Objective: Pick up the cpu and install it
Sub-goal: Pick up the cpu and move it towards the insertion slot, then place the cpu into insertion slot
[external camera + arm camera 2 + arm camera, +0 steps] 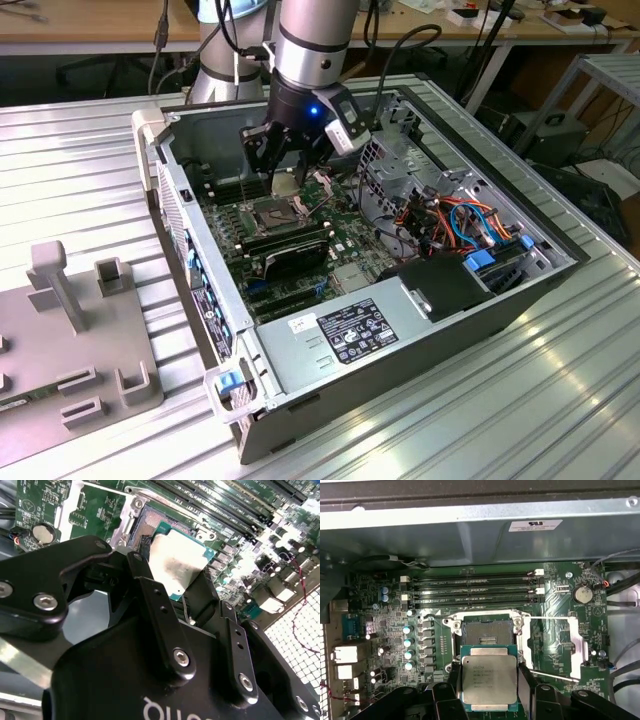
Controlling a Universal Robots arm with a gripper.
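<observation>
The cpu (489,679) is a small flat square chip with a dull grey metal top on a green edge. My gripper (489,695) is shut on it, one black finger (453,682) on each side. The chip hangs level just above the motherboard, a little short of the open square socket (487,631), whose metal frame (570,645) is swung aside. In the second wrist view the cpu (172,565) sits between the fingers (150,592) over the socket (150,527). In the exterior view the gripper (283,172) reaches down inside the open computer case above the socket (272,212).
Long black memory sticks (475,587) lie just beyond the socket. The case wall (170,190) stands at the exterior view's left. A power supply (350,335), coloured cables (460,220) and a drive cage (410,140) crowd the case. A grey fixture (70,330) sits on the table.
</observation>
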